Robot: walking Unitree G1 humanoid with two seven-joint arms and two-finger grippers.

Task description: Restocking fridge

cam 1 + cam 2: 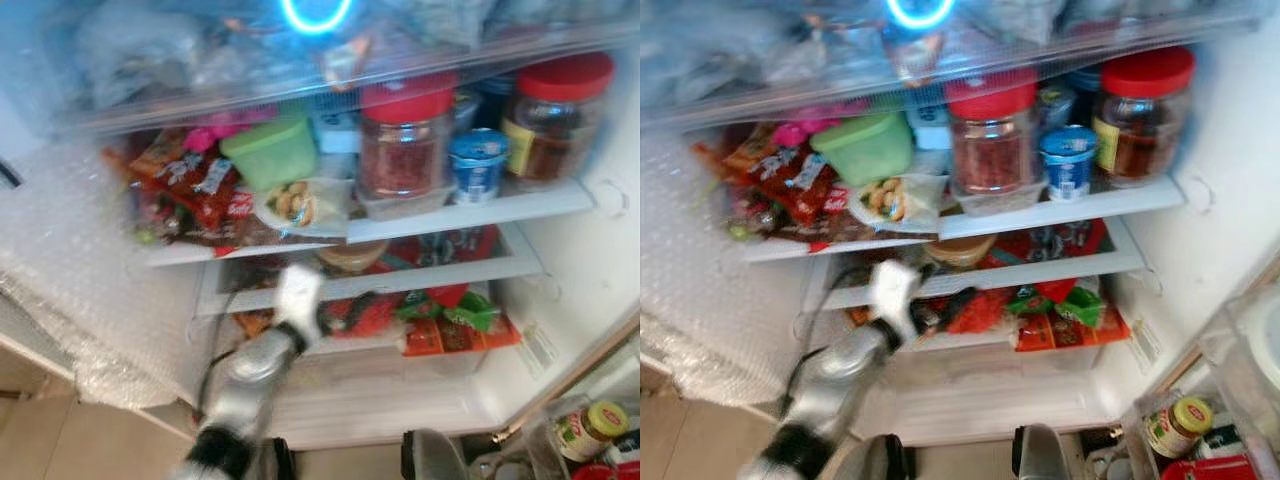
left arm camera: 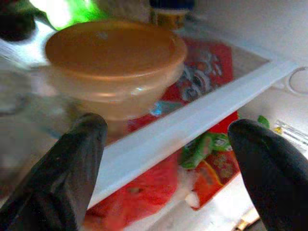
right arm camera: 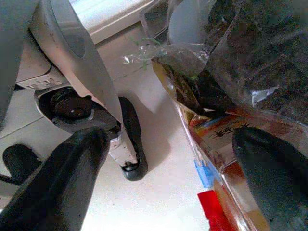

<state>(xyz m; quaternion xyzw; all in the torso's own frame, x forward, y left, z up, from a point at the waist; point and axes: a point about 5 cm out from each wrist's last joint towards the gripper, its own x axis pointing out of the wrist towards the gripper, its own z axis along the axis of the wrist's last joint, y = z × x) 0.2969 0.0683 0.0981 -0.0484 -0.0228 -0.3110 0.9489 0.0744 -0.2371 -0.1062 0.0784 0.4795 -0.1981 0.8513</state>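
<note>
While its fingers (image 2: 62, 178) gape empty, the left gripper (image 2: 163, 168) faces a tan-lidded tub (image 2: 113, 62) behind the shelf rail (image 2: 192, 127).

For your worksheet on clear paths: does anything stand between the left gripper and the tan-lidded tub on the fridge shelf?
Nothing visible does. The left gripper, fingers open, faces the tub directly. The white shelf edge runs below the tub, not across the gap.

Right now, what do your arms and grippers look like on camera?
The left arm is silver with a black band low down, a black cable alongside and a white wrist. Both the left gripper and right gripper have two thick, matte black fingers.
</note>
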